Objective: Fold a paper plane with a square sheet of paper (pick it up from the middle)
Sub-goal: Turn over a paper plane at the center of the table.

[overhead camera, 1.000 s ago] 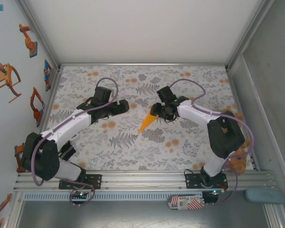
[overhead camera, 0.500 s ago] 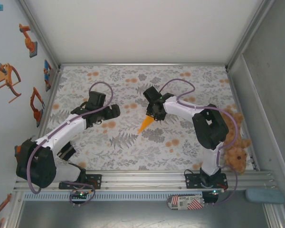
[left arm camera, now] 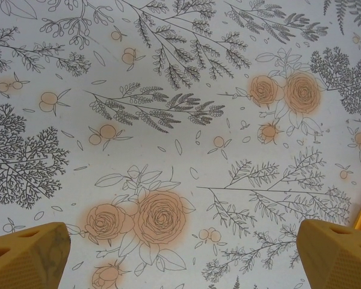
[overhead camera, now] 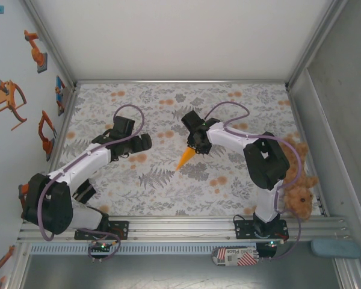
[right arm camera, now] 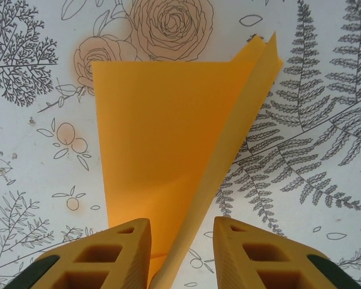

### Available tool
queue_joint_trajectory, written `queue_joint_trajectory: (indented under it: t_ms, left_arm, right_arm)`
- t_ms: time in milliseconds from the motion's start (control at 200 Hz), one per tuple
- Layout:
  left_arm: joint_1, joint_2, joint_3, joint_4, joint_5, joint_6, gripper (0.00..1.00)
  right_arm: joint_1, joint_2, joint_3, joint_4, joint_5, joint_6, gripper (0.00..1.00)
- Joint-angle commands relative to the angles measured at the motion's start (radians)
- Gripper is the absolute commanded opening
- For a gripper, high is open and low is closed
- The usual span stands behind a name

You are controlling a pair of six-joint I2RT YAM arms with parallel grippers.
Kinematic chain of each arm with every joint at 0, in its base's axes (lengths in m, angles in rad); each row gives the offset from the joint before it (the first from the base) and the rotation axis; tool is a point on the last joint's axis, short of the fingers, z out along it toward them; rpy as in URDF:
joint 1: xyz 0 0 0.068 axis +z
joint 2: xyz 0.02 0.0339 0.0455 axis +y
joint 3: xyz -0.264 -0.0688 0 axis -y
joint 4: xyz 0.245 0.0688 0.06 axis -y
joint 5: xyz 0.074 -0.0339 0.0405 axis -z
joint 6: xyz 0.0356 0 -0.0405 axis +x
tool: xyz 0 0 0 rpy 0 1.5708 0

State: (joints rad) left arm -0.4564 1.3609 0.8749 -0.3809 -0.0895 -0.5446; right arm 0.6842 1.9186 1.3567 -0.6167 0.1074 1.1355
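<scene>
Floral-printed white cloth (overhead camera: 162,189) covers the table, and near its middle lies the narrow, pointed orange-yellow paper plane (right arm camera: 156,150), nose toward the near left. The right gripper (right arm camera: 180,224) straddles the raised centre crease at the tail, fingers apart and not yet pinching. Best to centre on that crease and clamp squarely, so the wings don't skew. The left gripper (left arm camera: 180,235) hovers spread wide, well apart.

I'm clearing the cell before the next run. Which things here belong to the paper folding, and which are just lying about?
For the job:
- paper plane
- right gripper, fingers either side of its fold
- left gripper, open, over bare cloth

Lying about:
- teddy
- blue pad
</scene>
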Motion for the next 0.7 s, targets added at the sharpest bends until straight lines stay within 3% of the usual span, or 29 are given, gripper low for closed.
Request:
queue_joint_trajectory:
  t_ms: [0,336,561,691]
  left_arm:
    - [0.006,0.012,0.024,-0.019,-0.005,0.017,0.96]
    - [0.017,0.002,0.017,-0.010,0.010,0.017,0.96]
    - [0.058,-0.019,-0.013,0.010,0.037,-0.014,0.96]
    - [0.096,-0.024,-0.028,0.012,0.070,-0.049,0.96]
  right_arm:
    - [0.011,-0.023,-0.013,-0.002,-0.010,0.046,0.31]
    - [0.011,-0.060,-0.030,0.038,-0.012,0.011,0.07]
    - [0.012,-0.081,0.012,0.046,-0.017,-0.119,0.06]
    - [0.011,-0.087,0.021,0.155,-0.118,-0.245,0.03]
